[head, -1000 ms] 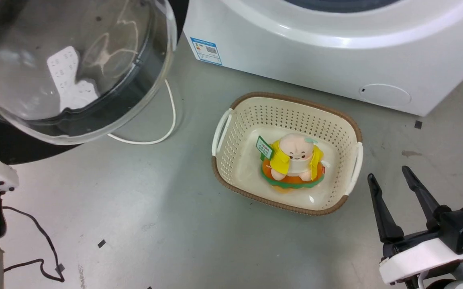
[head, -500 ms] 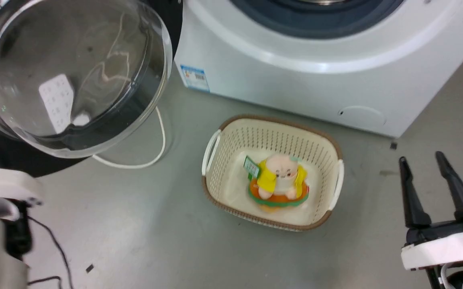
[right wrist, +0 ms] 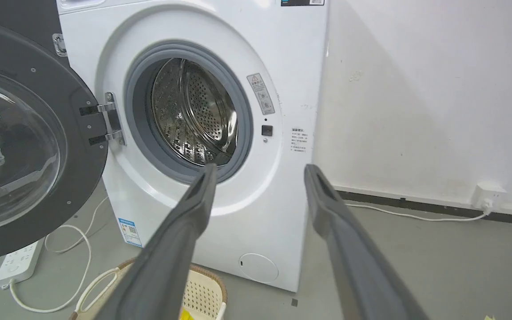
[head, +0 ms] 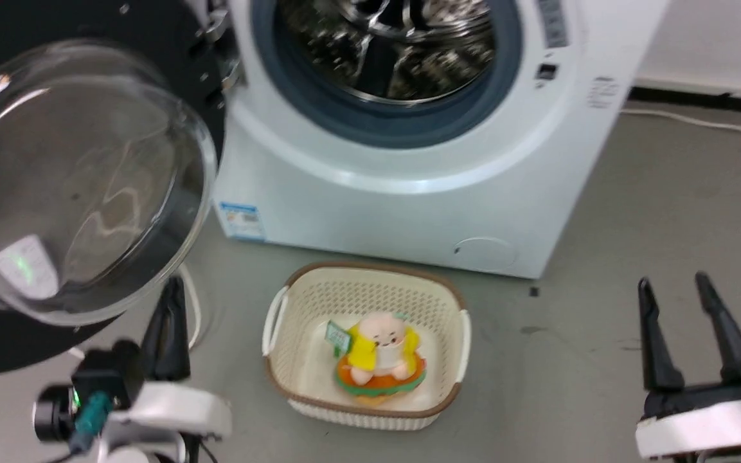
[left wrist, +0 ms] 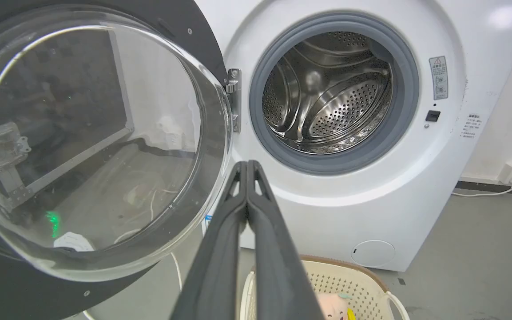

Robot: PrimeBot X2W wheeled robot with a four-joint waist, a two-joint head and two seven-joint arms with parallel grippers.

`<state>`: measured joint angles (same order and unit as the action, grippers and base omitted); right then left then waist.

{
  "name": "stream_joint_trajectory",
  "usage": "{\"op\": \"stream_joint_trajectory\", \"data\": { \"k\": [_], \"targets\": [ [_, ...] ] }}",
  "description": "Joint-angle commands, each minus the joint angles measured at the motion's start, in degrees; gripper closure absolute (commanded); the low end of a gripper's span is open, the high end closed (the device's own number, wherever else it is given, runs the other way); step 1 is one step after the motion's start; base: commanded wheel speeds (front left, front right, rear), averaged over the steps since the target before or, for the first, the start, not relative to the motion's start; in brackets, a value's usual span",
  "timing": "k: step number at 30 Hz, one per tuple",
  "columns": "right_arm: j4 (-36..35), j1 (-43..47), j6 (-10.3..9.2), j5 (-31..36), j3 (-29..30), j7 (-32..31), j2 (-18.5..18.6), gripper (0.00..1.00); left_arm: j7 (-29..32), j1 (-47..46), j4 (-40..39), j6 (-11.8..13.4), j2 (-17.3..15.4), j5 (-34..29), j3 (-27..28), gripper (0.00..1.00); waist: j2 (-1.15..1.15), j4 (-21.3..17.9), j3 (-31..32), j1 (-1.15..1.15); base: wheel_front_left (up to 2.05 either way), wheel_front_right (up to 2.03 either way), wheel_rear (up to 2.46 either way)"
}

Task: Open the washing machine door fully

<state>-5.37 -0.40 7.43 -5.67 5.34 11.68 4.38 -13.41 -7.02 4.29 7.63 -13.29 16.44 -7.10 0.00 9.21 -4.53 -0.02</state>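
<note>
Door [head: 81, 180] stands open; one basket [head: 370, 269] holds one toy [head: 380, 350].

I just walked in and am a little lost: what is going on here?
A two-armed robot faces the washing machine, working on opening its door fully. The washing machine door stands swung wide on its hinge to the robot's left, leaving the steel drum exposed. Neither gripper seems to touch it: the left gripper is shut and empty, the right gripper is open. A basket holding a plush toy sits on the floor before the machine.
</note>
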Motion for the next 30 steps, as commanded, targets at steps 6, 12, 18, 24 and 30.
{"op": "stream_joint_trajectory", "data": {
  "k": [6, 12, 18, 24, 30],
  "targets": [
    [1.2, 4.0, 0.06, 0.7, -1.4, -0.4, -1.0, 0.0, -0.5, 6.5, -1.7, 1.5, 1.2, -0.7, -1.2, 1.0, 0.0, -6.0, 4.2, 0.02, 0.0, 0.0, 0.0],
    [3.0, 7.1, 0.06, 0.4, -2.9, -0.9, -1.3, 0.0, -0.6, 10.3, 0.0, 1.3, 2.7, -1.0, -3.7, 0.0, 0.0, -8.2, 4.7, 0.02, 0.0, 0.0, 0.0],
    [4.6, 7.8, 0.06, -0.6, -2.7, -1.3, -1.4, 0.0, -0.3, 11.2, 2.2, 1.6, 3.7, -0.6, -4.6, 0.0, 0.0, -8.9, 4.8, 0.02, 0.0, 0.0, 0.0],
    [5.5, 7.6, 0.06, -0.9, -2.8, -1.4, -1.5, 0.0, -0.6, 10.7, 3.1, 1.6, 3.7, -0.9, -5.0, 0.0, 0.0, -9.1, 4.7, 0.02, 0.0, 0.0, 0.0],
    [6.0, 7.4, 0.06, -1.1, -2.9, -1.2, -1.5, 0.0, -0.7, 10.1, 2.9, 1.7, 3.4, -0.9, -5.2, 0.0, 0.0, -9.0, 4.8, 0.02, 0.0, 0.0, 0.0]
  ]
}}
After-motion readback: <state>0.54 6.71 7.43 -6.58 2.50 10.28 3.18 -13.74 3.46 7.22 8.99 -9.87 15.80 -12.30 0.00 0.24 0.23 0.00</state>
